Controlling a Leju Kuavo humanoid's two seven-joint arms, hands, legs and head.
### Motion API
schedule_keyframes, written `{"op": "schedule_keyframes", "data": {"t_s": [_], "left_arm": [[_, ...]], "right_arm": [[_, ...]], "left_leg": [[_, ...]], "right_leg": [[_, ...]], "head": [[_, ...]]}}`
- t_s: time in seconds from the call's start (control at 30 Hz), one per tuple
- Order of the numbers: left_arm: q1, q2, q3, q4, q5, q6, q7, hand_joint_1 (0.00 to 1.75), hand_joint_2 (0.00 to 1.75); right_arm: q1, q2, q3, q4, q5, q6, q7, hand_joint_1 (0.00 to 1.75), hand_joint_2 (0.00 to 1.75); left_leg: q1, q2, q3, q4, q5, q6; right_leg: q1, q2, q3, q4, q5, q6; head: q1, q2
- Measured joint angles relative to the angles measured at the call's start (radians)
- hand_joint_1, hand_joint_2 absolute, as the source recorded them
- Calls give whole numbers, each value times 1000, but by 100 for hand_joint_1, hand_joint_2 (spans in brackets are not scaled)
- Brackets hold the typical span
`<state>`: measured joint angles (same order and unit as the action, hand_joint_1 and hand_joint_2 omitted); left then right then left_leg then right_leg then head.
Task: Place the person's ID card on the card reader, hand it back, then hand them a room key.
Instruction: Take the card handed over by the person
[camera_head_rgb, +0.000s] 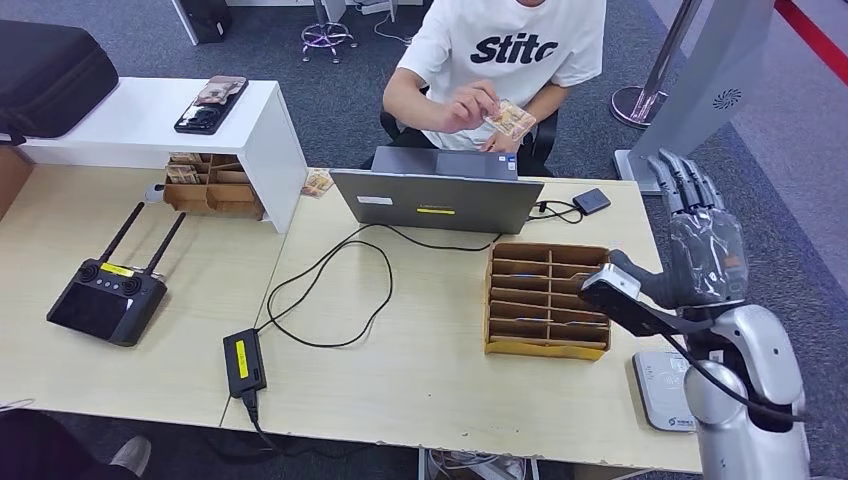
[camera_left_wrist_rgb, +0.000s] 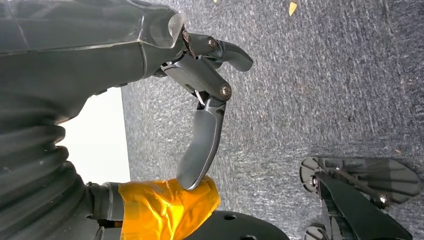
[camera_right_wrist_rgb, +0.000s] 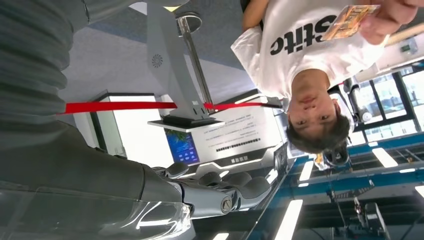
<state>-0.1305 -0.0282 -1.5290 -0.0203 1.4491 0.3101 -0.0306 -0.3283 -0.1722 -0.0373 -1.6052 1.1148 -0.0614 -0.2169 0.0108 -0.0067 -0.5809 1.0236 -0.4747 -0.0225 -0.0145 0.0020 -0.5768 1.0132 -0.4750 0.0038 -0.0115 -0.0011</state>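
The person behind the counter's far edge holds the ID card (camera_head_rgb: 511, 118) up, offering it, so the robot's right hand (camera_head_rgb: 698, 232) rises empty with fingers spread beyond the right edge, above the card reader (camera_head_rgb: 665, 388) at the near-right corner.

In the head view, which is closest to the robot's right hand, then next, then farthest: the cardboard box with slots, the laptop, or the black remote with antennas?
From the right hand:
1. Cardboard box with slots, just beside the hand.
2. Laptop, mid-table before the person.
3. Black remote, far across on the left.
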Motion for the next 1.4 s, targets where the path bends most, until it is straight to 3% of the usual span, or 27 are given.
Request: {"op": "schedule_keyframes", "data": {"t_s": [0.4, 0.6, 0.9, 0.93, 1.03, 1.07, 1.13, 1.4], "left_arm": [[-7, 11, 0, -1, -55, -13, -9, 0, 175], [-8, 11, 0, -3, -59, -14, -8, 0, 175], [-9, 10, 0, -4, -71, -14, -5, 0, 175], [-9, 11, 0, -4, -72, -14, -4, 0, 175], [-9, 12, 0, -4, -75, -12, 2, 0, 175], [-9, 13, 0, -4, -75, -12, 4, 0, 175], [-9, 15, 0, -4, -76, -11, 6, 0, 175], [-9, 19, 0, -4, -80, -9, 10, 0, 175]], "right_arm": [[-347, -15, 62, 336, 51, 23, 59, 0, 175], [-406, -15, 70, 413, 82, 24, 85, 0, 175], [-418, -1, 70, 438, 114, 13, 92, 4, 175], [-417, 1, 70, 438, 114, 13, 91, 26, 175], [-416, 8, 70, 436, 115, 13, 89, 144, 175], [-416, 10, 69, 434, 115, 13, 88, 165, 175], [-415, 13, 68, 431, 115, 13, 85, 175, 175], [-408, 22, 63, 422, 108, 13, 76, 175, 175]], "left_leg": [[0, -1, -1, 1, 1, 0], [0, -1, -1, 1, 1, 0], [0, -1, -1, 1, 1, 0], [0, -1, -1, 1, 1, 0], [0, -1, -1, 1, 1, 0], [0, -1, -1, 1, 1, 0], [0, -1, -1, 1, 1, 0], [0, -1, -2, 1, 1, 0]], "right_leg": [[0, -1, -1, 0, 1, 0], [0, -1, -1, 0, 1, 0], [0, -1, -1, 0, 1, 0], [0, -1, -1, 0, 1, 0], [0, -1, -1, 0, 1, 0], [0, -1, -1, 0, 1, 0], [0, -1, -1, 0, 1, 0], [0, -1, -1, 0, 1, 0]], "head": [[0, 0], [0, 0], [0, 0], [0, 0], [0, 0], [0, 0], [0, 0], [0, 0]]}}
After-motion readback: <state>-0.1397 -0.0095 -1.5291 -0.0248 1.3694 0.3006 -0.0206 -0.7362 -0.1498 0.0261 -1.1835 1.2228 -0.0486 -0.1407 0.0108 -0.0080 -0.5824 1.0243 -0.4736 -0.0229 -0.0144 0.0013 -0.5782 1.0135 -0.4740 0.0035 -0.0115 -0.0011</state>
